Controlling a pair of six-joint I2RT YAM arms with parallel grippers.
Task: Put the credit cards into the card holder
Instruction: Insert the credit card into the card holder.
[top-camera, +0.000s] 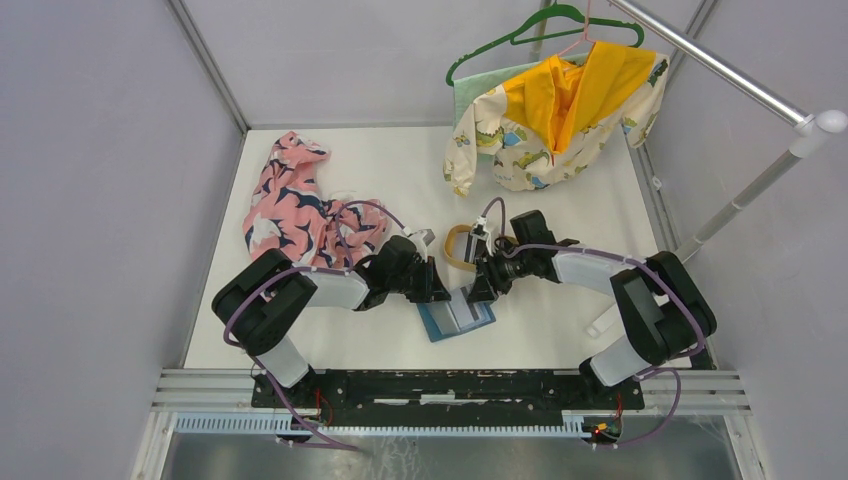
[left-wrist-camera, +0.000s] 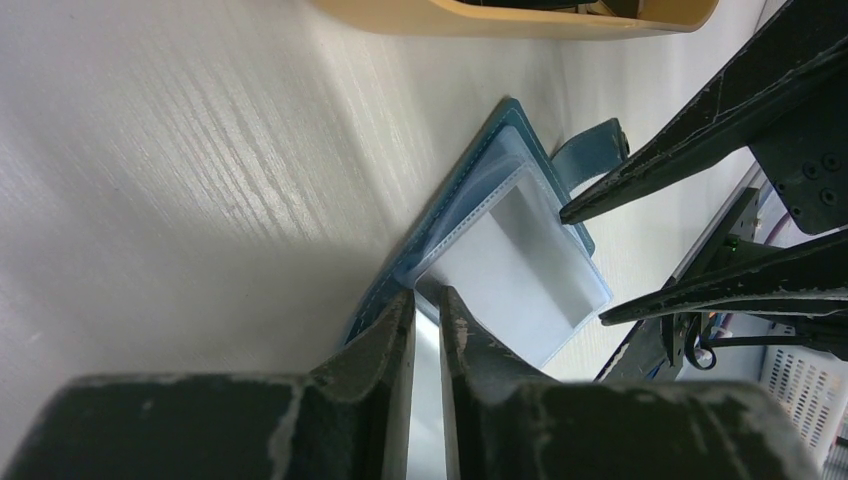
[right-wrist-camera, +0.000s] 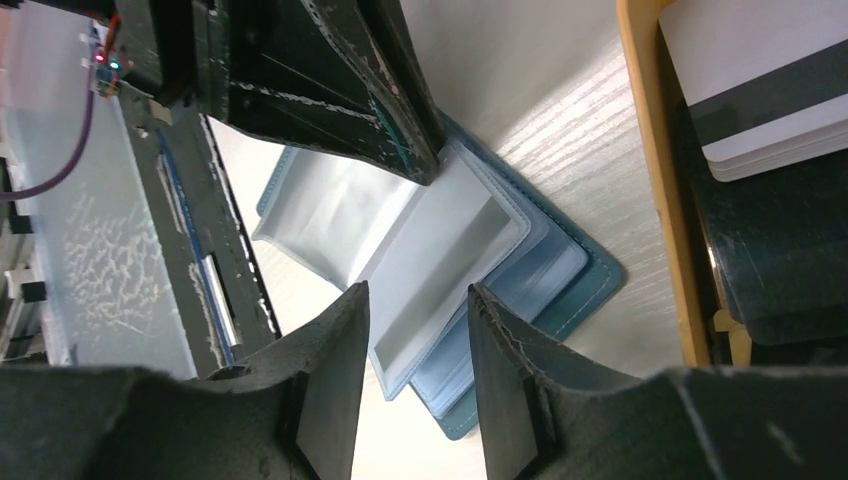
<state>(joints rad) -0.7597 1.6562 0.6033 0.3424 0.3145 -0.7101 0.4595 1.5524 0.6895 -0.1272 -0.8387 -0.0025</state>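
Looking down, you see credit cards (right-wrist-camera: 770, 100) stacked in the tan tray (right-wrist-camera: 655, 180); beside it the card holder (top-camera: 457, 318) lies open, left gripper (left-wrist-camera: 428, 300) pinching its clear sleeve, right gripper (right-wrist-camera: 418, 300) parted, unloaded.

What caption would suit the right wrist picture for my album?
Open right claw hovers over the unfolded teal card holder; cards wait in the tan tray beside it.
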